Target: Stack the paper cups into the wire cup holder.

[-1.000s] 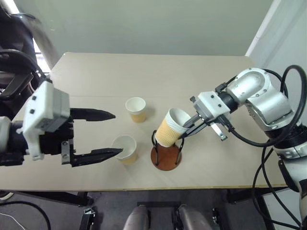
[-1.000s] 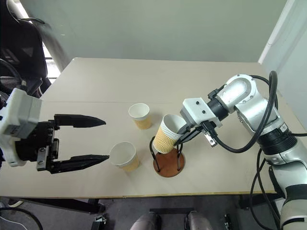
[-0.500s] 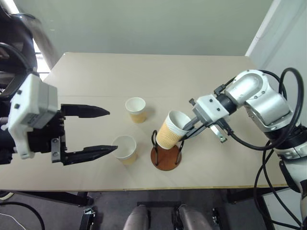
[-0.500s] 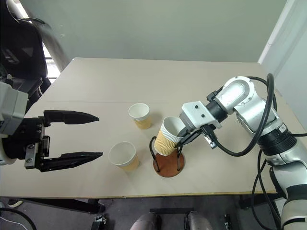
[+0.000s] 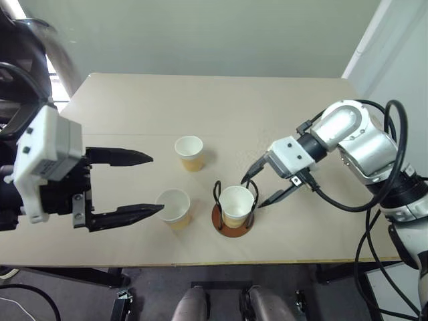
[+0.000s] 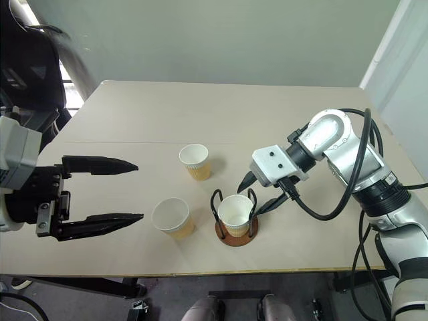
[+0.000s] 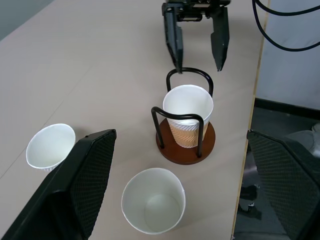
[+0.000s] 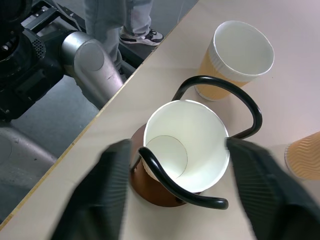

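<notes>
One paper cup (image 5: 237, 204) stands upright inside the wire cup holder (image 5: 227, 231), a black wire stand on a reddish-brown disc near the table's front edge. My right gripper (image 5: 254, 192) is open just right of the holder, one finger on each side of the cup's rim and apart from it. A second paper cup (image 5: 174, 207) stands left of the holder, and a third (image 5: 189, 152) farther back. My left gripper (image 5: 155, 184) hovers open left of the front cup, holding nothing. The left wrist view shows the cup in the holder (image 7: 187, 107) with the right gripper (image 7: 198, 69) behind it.
The tan table (image 5: 200, 100) stretches bare behind the cups; its front edge (image 5: 200, 262) runs close to the holder. A person's legs (image 8: 135, 15) stand on the floor beyond the table's edge. A black chair (image 6: 27, 67) is at the far left.
My right gripper has opened and let go of the cup, which was tilted on the holder's rim and now sits upright inside it. The left gripper has barely moved.
</notes>
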You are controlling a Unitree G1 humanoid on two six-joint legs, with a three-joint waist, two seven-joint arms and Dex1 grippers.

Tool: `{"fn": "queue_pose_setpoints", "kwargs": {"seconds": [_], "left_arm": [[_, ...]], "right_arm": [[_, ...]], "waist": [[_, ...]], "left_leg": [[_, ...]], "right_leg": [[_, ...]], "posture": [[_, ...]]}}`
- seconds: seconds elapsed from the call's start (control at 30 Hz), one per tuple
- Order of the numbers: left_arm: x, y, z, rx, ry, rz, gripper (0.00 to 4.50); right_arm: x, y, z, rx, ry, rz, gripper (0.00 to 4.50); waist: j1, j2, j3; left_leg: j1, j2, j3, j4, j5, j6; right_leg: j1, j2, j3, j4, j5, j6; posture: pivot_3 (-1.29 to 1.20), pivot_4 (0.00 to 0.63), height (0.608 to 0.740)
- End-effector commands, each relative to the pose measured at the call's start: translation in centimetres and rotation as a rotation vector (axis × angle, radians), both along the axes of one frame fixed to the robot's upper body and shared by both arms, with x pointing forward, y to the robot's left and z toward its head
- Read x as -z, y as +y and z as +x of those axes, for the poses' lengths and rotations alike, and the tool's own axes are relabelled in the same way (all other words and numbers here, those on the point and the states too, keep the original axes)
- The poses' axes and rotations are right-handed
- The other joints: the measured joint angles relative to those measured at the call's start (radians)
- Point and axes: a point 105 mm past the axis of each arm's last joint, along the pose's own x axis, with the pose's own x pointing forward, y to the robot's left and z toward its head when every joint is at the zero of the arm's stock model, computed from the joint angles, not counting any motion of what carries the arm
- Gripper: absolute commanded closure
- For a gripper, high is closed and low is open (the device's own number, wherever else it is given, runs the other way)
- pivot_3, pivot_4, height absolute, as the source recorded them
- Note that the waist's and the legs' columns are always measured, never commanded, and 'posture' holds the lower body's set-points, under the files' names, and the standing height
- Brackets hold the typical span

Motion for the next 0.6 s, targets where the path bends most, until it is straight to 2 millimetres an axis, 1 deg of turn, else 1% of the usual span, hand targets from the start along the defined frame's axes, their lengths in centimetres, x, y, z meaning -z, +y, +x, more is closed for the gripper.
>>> {"fn": "queue_pose_setpoints", "kwargs": {"seconds": [0.03,0.1,0.2,0.3,0.33,0.4,0.5,0.53,0.6], "left_arm": [[1.6,0.1,0.2,0.008,0.042,0.103,0.00],[3.7,0.3,0.6,0.014,0.096,0.194,0.00],[5.6,0.8,1.0,0.022,0.122,0.275,0.00],[7.5,1.0,1.9,0.052,0.123,0.382,0.00],[8.0,0.8,2.3,0.069,0.111,0.399,0.00],[8.6,0.5,2.8,0.105,0.100,0.424,0.00],[9.3,0.3,2.8,0.158,0.129,0.443,0.00],[9.6,0.3,2.9,0.169,0.136,0.456,0.00],[10.1,0.7,3.3,0.177,0.137,0.483,0.00]], "right_arm": [[-2.8,-0.3,0.1,0.003,-0.056,0.058,0.03],[-3.8,-1.2,0.3,0.036,-0.052,0.084,0.03],[-4.8,-2.5,0.8,0.101,-0.051,0.114,0.03],[-5.9,-4.7,2.2,0.234,-0.082,0.148,0.03],[-6.2,-5.5,2.5,0.278,-0.099,0.156,0.03],[-6.2,-6.4,2.8,0.330,-0.119,0.160,0.03],[-6.1,-7.0,2.7,0.364,-0.131,0.158,0.03],[-6.1,-7.1,2.6,0.371,-0.133,0.159,0.03],[-6.0,-7.2,2.3,0.379,-0.134,0.162,0.03]], "waist": [[-0.001,0.000,0.000],[0.000,0.001,0.000],[0.003,0.000,0.000],[0.003,-0.001,0.000],[0.005,0.000,0.000],[0.009,-0.001,0.000],[0.009,-0.001,0.000],[0.008,0.000,0.000],[0.005,0.000,0.000]], "left_leg": [[0.000,0.000,0.000,0.000,0.000,0.000],[0.000,0.000,0.000,0.000,0.000,0.000],[-0.001,0.000,0.000,0.000,-0.001,0.000],[-0.001,0.000,-0.001,0.000,-0.001,-0.002],[-0.002,0.000,-0.001,0.000,-0.002,-0.002],[-0.002,0.000,-0.001,0.000,-0.002,-0.003],[-0.003,0.000,-0.002,0.000,-0.005,-0.008],[-0.003,0.000,-0.002,-0.001,-0.007,-0.010],[-0.003,0.000,-0.002,-0.001,-0.007,-0.010]], "right_leg": [[0.000,0.000,0.000,0.000,0.000,0.000],[0.000,0.000,0.000,0.000,0.000,0.000],[-0.001,0.000,0.000,-0.001,-0.001,-0.002],[-0.001,0.000,0.000,0.000,-0.002,-0.003],[-0.002,0.000,0.000,0.000,-0.002,-0.003],[-0.003,0.000,0.000,0.001,-0.002,-0.003],[-0.003,0.000,-0.001,0.001,-0.001,-0.001],[-0.004,0.000,-0.001,0.001,0.002,0.003],[-0.004,0.000,-0.001,0.001,0.003,0.005]], "posture": [[0.00,0.150,0.740],[0.00,0.150,0.740],[0.00,0.150,0.740],[0.00,0.150,0.740],[0.00,0.150,0.740],[0.00,0.150,0.740],[0.00,0.150,0.740],[0.00,0.150,0.740],[0.00,0.150,0.740]]}}
